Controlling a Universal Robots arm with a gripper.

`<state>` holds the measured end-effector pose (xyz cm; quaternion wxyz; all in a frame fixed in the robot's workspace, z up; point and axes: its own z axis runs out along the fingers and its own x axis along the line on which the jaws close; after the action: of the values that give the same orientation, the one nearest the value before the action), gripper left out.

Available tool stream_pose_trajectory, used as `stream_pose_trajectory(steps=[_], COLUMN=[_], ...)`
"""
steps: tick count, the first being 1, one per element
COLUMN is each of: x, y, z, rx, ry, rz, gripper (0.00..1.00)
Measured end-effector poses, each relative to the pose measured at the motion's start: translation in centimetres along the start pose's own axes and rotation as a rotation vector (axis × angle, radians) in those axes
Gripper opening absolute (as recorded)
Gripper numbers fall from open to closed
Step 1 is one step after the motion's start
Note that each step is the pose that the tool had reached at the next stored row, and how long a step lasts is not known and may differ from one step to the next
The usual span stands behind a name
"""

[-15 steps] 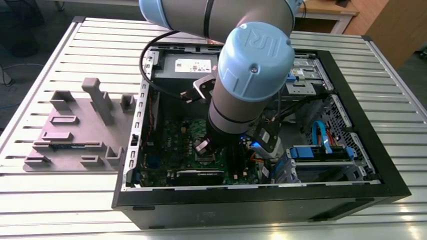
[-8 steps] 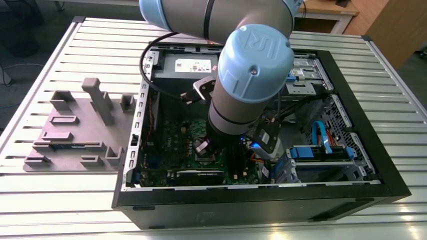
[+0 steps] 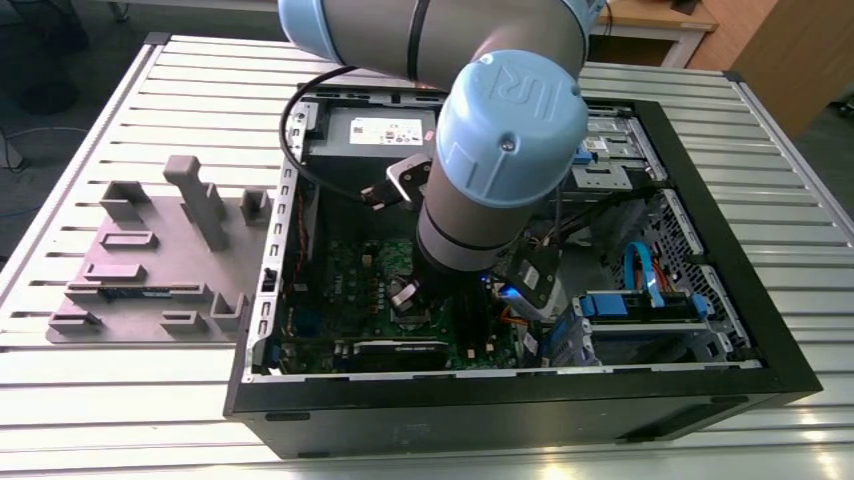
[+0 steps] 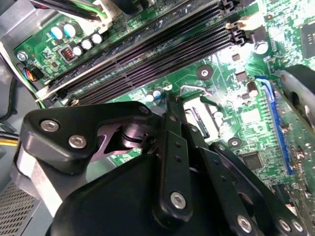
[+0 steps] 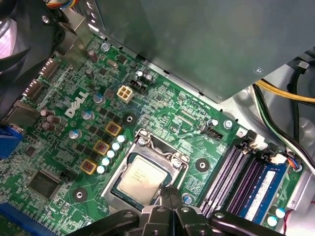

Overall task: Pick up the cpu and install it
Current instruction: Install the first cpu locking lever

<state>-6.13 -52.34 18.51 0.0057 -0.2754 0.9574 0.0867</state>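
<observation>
While the arm (image 3: 501, 150) is blocking much of the green board (image 3: 350, 262) in the exterior view, the cpu (image 5: 141, 178) is sitting in its socket. The tool (image 5: 170, 196) is reaching down beside it, fingers pressing together, gripping nothing.

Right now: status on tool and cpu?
Tool shut, empty, hovering at the socket's edge. Cpu lying flat in the open socket on the green board. Nothing on top of the cpu.
</observation>
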Motion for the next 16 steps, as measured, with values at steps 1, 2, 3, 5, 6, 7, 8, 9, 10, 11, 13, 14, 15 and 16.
stream_pose_trajectory(steps=[1, 2, 3, 5, 6, 7, 8, 9, 10, 11, 13, 14, 15, 16], x=[0.05, 0.09, 0.14, 0.15, 0.18, 0.20, 0.24, 0.27, 0.28, 0.30, 0.34, 0.36, 0.38, 0.39], y=[-0.08, -0.14, -0.22, -0.23, -0.27, -0.30, -0.36, -0.41, -0.44, -0.47, -0.53, -0.57, -0.62, -0.68], z=[0.04, 0.02, 0.03, -0.18, -0.13, -0.13, -0.04, 0.01, -0.01, 0.00, -0.01, -0.01, 0.00, -0.02], rx=[-0.0006, -0.0005, -0.0005, 0.0021, 0.0018, 0.0018, 0.0007, -0.0001, 0.0000, -0.0002, -0.0002, -0.0004, -0.0006, -0.0006], ry=[-0.0007, -0.0007, -0.0008, 0.0022, 0.0019, 0.0020, 0.0008, -0.0002, -0.0001, -0.0004, -0.0004, -0.0006, -0.0008, -0.0006], rz=[0.000, 0.000, 0.000, 0.001, 0.001, 0.000, 0.000, 0.000, 0.000, 0.000, 0.000, 0.000, 0.000, 0.000], gripper=[0.11, 0.11, 0.11, 0.11, 0.11, 0.11, 0.11, 0.11, 0.11, 0.11, 0.11, 0.11, 0.11, 0.11])
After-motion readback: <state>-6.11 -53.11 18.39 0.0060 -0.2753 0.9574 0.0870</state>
